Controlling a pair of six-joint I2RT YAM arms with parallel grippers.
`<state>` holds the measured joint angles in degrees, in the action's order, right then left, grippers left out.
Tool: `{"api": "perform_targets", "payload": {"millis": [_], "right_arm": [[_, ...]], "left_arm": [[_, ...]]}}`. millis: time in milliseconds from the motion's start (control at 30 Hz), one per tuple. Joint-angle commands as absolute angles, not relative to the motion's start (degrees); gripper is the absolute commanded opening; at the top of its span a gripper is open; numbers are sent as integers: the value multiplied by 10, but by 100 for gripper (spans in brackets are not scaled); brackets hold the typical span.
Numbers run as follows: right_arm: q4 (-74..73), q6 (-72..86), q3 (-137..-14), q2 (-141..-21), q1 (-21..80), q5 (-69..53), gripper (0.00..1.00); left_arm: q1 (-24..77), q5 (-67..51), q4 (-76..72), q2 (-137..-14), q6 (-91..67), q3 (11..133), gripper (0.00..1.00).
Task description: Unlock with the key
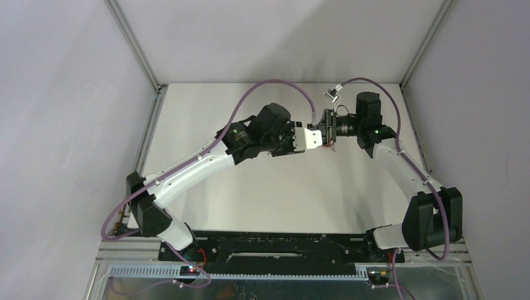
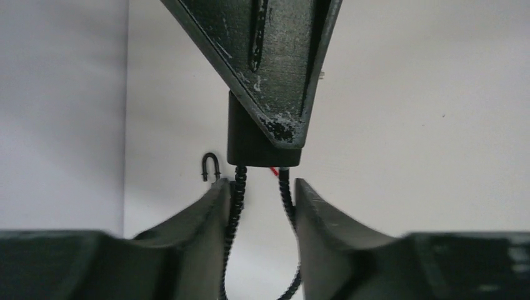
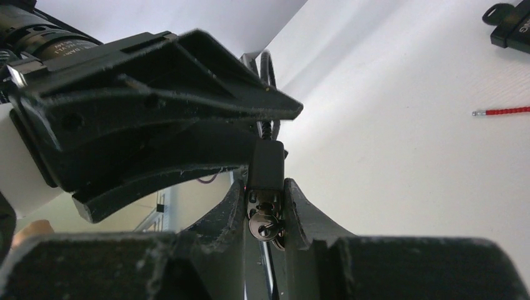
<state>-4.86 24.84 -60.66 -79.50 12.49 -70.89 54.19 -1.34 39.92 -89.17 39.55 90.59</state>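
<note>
While the right gripper [image 3: 265,187] clamps the lock [image 3: 267,164] above the far middle of the table [image 3: 406,175], its keyhole [image 3: 262,225] bare, the left gripper [image 2: 261,187] stands narrow around the lock's cable [image 2: 236,194]; whether it pinches, I cannot tell. A tug on that cable could twist the lock in its grip and turn the keyhole away. A dark item [image 3: 509,25], possibly the key, lies on the table toward the far edge. No container shows.
</note>
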Motion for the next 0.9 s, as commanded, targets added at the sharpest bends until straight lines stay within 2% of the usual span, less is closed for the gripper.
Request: {"api": "perform_targets", "payload": {"millis": [0,100,200,267,333,433,467,533,567,633,767,800,867], "right_arm": [[-41,243,-610,-795,123,-717,0],[-40,243,-611,-793,123,-719,0],[-40,244,-611,-794,122,-720,0],[-43,243,-610,-794,123,-722,0],[-45,240,-610,-794,122,-722,0],[-52,233,-611,-794,123,-719,0],[-53,230,-610,-794,123,-718,0],[-54,227,-609,-795,122,-716,0],[-50,228,-608,-794,123,-716,0],[-48,229,-606,-795,123,-715,0],[-47,228,-606,-794,122,-716,0],[-49,227,-606,-793,122,-715,0],[-51,223,-607,-792,122,-715,0]], "left_arm": [[550,-12,388,-889,407,938,51],[560,12,384,-893,419,938,59],[565,27,382,-898,429,939,59],[568,31,382,-902,437,940,56],[568,31,383,-904,442,941,43],[568,30,384,-904,452,942,5],[567,29,386,-903,459,942,1],[565,24,393,-899,470,944,1],[565,24,396,-898,476,944,5],[564,26,400,-896,480,943,32],[564,36,403,-893,479,937,66],[564,38,403,-892,480,936,71],[565,41,403,-891,481,934,75]]}}
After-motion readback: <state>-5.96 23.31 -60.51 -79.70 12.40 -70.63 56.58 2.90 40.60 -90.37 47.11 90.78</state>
